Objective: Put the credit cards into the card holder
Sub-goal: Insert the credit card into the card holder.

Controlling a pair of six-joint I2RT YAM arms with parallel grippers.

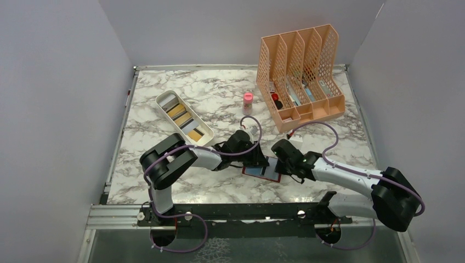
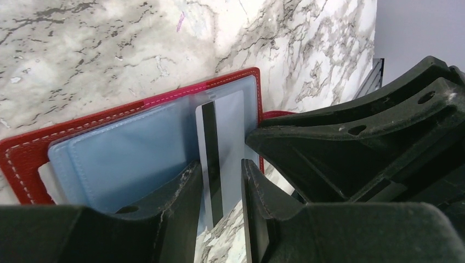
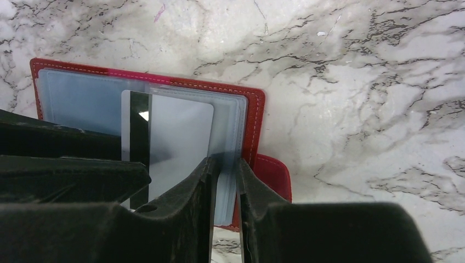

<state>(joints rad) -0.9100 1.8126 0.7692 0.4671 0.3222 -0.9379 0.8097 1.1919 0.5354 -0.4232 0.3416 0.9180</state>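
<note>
The red card holder [image 1: 262, 171] lies open on the marble, its clear blue sleeves [image 2: 126, 159] facing up. A pale credit card [image 2: 225, 131] with a black stripe has its far end inside a sleeve. My left gripper [image 2: 219, 181] is part open around the card's near end, one finger on each side of it. My right gripper [image 3: 225, 170] is shut on the edge of the sleeve stack [image 3: 227, 131], next to the card [image 3: 175, 137] and the holder's red cover [image 3: 255, 120]. In the top view, both grippers meet over the holder: the left [image 1: 256, 160] and the right [image 1: 281, 159].
A white tray [image 1: 164, 99] with more cards stands at the back left. A pink-capped bottle [image 1: 248, 102] stands mid-table. A peach file organizer [image 1: 299, 74] fills the back right. The right gripper's body [image 2: 356, 142] crowds the left wrist view.
</note>
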